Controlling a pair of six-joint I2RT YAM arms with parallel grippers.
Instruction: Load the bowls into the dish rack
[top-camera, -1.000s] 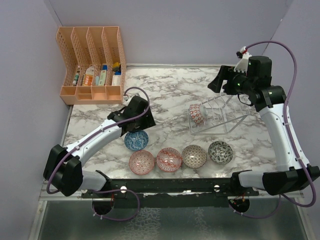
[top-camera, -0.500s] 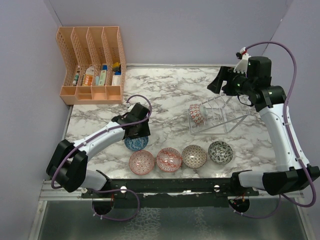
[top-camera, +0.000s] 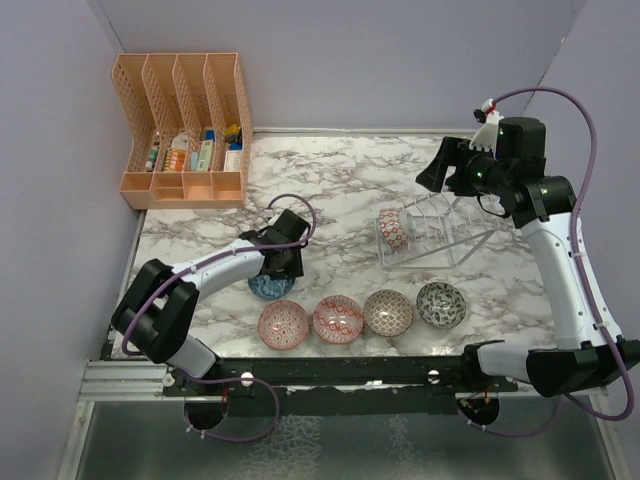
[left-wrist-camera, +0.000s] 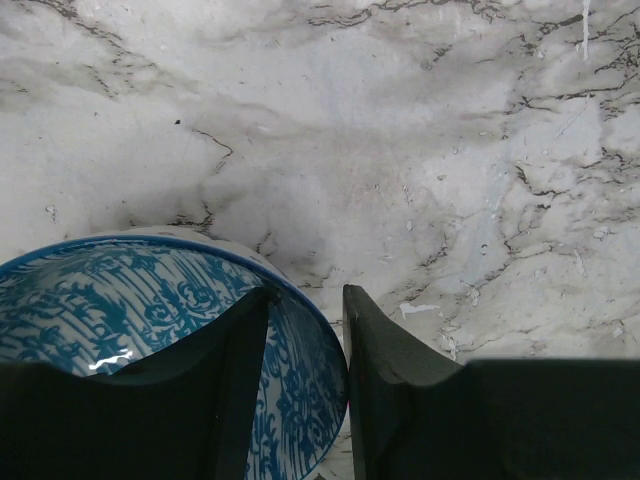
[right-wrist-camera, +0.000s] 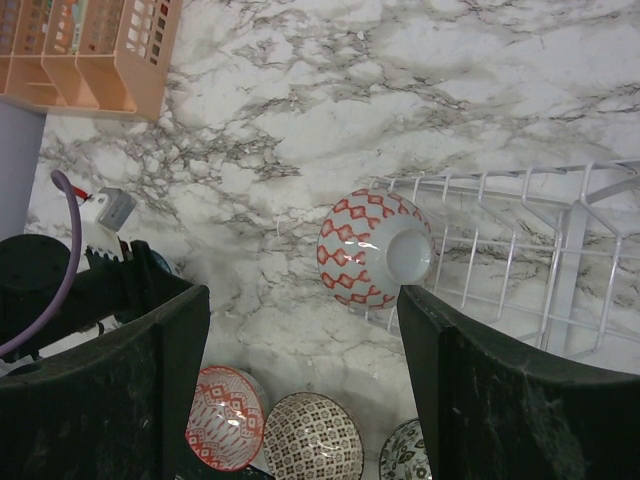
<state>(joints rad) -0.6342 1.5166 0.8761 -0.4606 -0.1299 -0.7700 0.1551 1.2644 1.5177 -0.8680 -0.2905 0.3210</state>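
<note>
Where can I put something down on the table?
Widest bare marble: at the back, between the orange plastic file organiser and the clear wire dish rack. Crowded: the front, with four patterned ceramic bowls in a row and a blue patterned bowl under the left arm.

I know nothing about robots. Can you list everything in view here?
blue bowl: one, blue, front left, under the left gripper
red bowls: two, red-patterned, front row
brownish bowl: one, front row
grey-green bowl: one, dark, front row's right end
racked bowl: one, red-patterned, on edge at the rack's left end
dish rack: one, clear wire, right of centre
file organiser: one, orange, back left
table: one, white marble
left gripper: black, jaws astride the blue bowl's rim
right gripper: black, open, empty, above the rack
</note>
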